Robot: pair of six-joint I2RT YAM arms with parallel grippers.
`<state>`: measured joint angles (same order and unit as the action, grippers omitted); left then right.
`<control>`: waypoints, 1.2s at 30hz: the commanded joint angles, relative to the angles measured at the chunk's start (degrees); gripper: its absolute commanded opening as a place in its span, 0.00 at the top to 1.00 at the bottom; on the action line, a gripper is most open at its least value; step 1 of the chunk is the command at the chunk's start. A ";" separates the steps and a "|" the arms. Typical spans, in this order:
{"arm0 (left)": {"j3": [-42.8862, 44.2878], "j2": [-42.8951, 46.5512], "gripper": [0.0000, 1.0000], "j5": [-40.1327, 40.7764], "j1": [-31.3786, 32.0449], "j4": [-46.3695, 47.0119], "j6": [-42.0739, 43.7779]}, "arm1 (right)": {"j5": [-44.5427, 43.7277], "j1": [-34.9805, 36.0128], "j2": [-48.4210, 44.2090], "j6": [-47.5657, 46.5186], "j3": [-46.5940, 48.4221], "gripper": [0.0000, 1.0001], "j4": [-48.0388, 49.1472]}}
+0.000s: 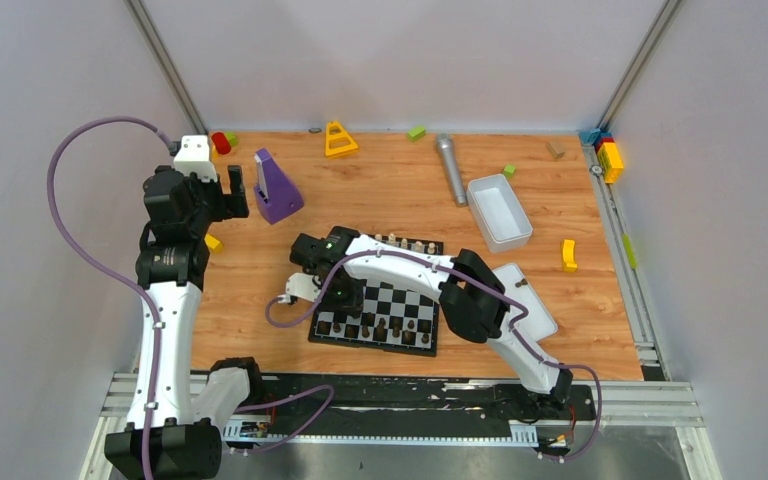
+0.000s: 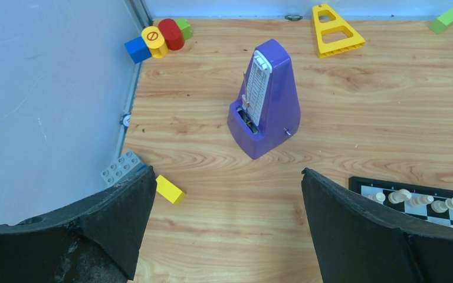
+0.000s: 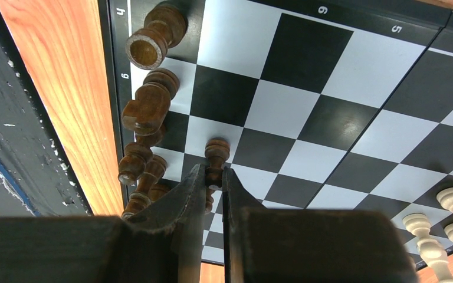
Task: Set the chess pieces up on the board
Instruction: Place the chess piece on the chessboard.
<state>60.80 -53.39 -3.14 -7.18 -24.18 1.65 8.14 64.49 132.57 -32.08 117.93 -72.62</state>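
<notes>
Top external view: left gripper (image 1: 232, 190) gaping at upper left, right gripper (image 3: 213, 171) over the board (image 1: 410, 300) at centre.
Its jaws pinch a dark pawn (image 3: 216, 150) beside other dark pieces (image 3: 147, 109) at frame left; it is best lowered upright and square-centred before release.

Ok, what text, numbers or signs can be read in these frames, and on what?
"6", "5", "4": upside down on the black border of the board, right wrist view.
Two marks on its side border, perhaps "h" and "g": cannot tell for sure.
Red circle with a slash, no words: on the yellow round block.
Scale on the purple metronome: too small to read.
</notes>
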 commanded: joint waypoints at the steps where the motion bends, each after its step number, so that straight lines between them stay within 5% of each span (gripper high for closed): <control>1: 0.04 1.18 0.00 -0.20 -0.51 2.43 0.64 | -0.23 0.86 0.13 -0.13 1.25 0.92 0.38; 14: 0.02 1.27 0.00 -0.18 -0.47 2.47 0.71 | -1.01 0.87 -0.36 0.88 1.25 0.67 0.63; 28: -0.08 1.02 0.00 -0.12 -0.47 2.93 0.81 | 2.35 -1.45 -5.54 3.73 3.04 0.64 1.81; 36: 1.17 -0.08 0.00 -5.54 -0.53 2.75 2.41 | 9.70 -7.47 -17.28 6.44 -0.64 0.63 3.18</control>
<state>60.66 -53.34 -4.56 -7.18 -24.12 2.28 12.58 61.06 126.54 -28.14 118.43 -72.07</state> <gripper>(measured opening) 0.998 0.368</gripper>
